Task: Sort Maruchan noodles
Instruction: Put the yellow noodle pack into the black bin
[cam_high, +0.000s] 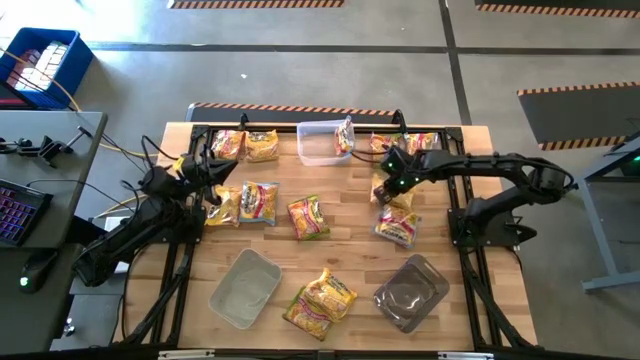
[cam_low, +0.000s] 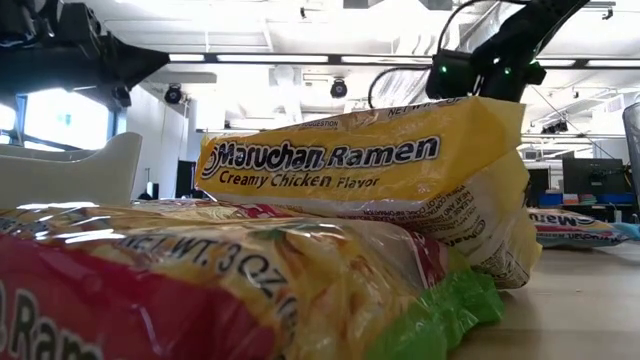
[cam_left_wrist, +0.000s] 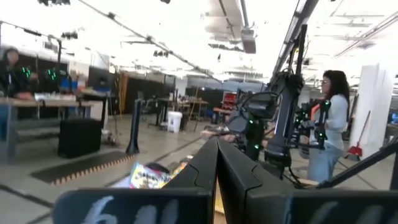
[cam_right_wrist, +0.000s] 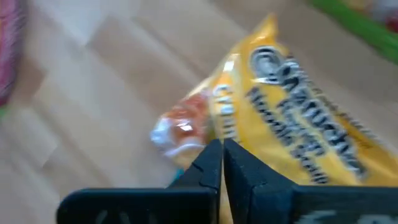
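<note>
Yellow Maruchan packet (cam_right_wrist: 292, 124) on the table's right side lies loose beneath the right gripper (cam_right_wrist: 222, 163), its fingers nearly closed and empty.

Big open workshop, grey floor, bright overhead lighting

A grey concrete floor (cam_high: 300, 60) is seen all round the wooden table (cam_high: 350, 250), marked with dark seams and a few hazard-striped strips (cam_high: 255, 4). A blue crate (cam_high: 42, 62) is parked on the floor at the far left, next to a dark desk (cam_high: 40, 190) where a keyboard (cam_high: 18, 212) is laid out. From table height, a white ceiling (cam_low: 300, 40) with strip lights (cam_low: 250, 57) is shown, plus a window (cam_low: 60, 120) on the left. Workbenches (cam_left_wrist: 37, 102), a white bin (cam_left_wrist: 175, 119) and a person (cam_left_wrist: 329, 124) standing off to one side are picked up farther back.
</note>
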